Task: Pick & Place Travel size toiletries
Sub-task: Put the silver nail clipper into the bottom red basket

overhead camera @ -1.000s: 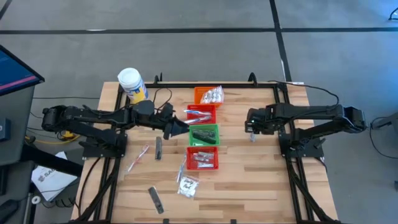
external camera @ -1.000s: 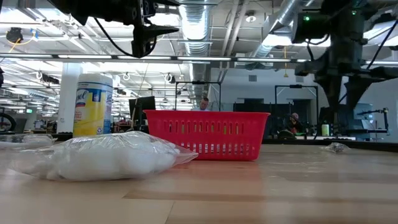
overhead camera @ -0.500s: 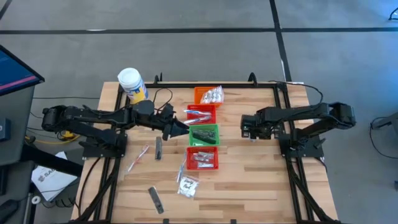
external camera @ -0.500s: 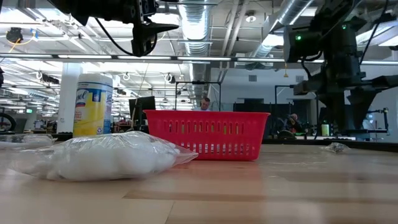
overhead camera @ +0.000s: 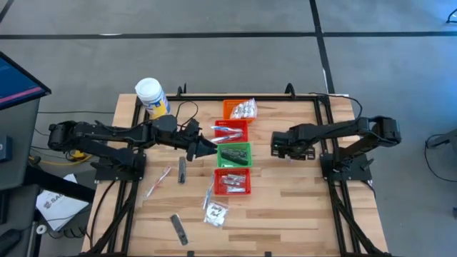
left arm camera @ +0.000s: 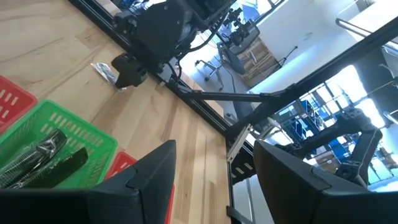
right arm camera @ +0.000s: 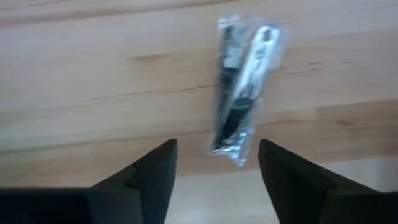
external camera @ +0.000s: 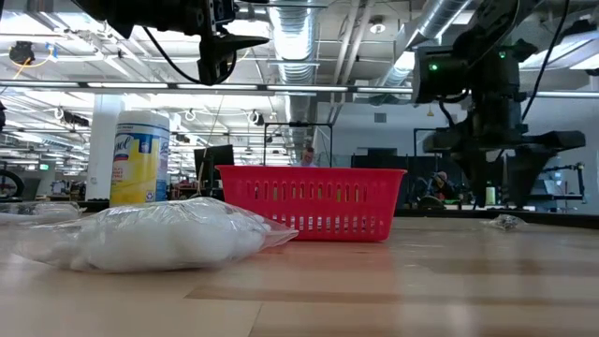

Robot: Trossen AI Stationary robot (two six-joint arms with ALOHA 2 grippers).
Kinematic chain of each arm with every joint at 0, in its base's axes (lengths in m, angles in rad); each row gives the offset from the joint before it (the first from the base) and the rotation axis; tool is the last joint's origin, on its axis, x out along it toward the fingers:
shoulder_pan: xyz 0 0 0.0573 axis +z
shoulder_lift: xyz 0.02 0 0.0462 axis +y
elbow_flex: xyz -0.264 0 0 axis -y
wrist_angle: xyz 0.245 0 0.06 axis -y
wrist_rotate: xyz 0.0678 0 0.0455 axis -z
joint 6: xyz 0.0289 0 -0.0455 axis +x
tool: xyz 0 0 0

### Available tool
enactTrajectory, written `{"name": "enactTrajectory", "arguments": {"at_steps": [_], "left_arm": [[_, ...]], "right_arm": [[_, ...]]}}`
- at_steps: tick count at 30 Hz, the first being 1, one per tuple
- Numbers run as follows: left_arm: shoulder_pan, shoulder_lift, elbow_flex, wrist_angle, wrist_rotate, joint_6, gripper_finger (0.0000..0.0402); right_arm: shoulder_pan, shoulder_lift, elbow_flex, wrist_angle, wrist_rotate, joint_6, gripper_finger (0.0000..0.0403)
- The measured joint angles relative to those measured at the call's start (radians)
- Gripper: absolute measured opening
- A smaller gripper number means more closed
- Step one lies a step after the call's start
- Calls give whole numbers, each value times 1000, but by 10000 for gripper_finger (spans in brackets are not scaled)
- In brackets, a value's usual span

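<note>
Toiletries are partly sorted: four baskets [overhead camera: 235,155] in mid-table hold items, while a toothbrush [overhead camera: 158,181], dark strips [overhead camera: 182,169], sachets [overhead camera: 215,212] and another strip [overhead camera: 178,228] lie loose on the table [overhead camera: 285,207] near the front left. A wrapped item [right arm camera: 241,93] lies just ahead of the right gripper [right arm camera: 214,163], whose fingers are apart and empty. The left gripper [left arm camera: 214,168], open and empty, hovers over the baskets. By my judgement, well under half remains.

Green basket [overhead camera: 235,154]; red basket [overhead camera: 233,181]; orange basket [overhead camera: 238,109].
</note>
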Motion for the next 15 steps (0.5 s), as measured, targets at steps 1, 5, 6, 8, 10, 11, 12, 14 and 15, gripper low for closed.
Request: {"name": "enactTrajectory", "arguments": {"at_steps": [1,5,6,8,10,11,12,14,15], "left_arm": [[0,0,0,0,1,0,209],[0,0,0,0,5,0,209],[0,0,0,0,5,0,209],[0,0,0,0,5,0,209],[0,0,0,0,5,13,209],[0,0,0,0,5,15,209],[0,0,0,0,5,16,209],[0,0,0,0,5,16,209],[0,0,0,0,5,16,209]], "right_arm": [[-5,0,0,-15,1,3,225],[-27,0,0,-32,4,-4,251],[-32,0,0,-29,4,-8,254],[-46,1,0,-19,7,-21,256],[-63,14,0,-9,16,-28,256],[-71,23,0,-7,19,-31,256],[-81,30,0,-4,19,-38,256],[-98,50,0,17,17,-53,255],[-104,58,0,20,15,-55,255]]}}
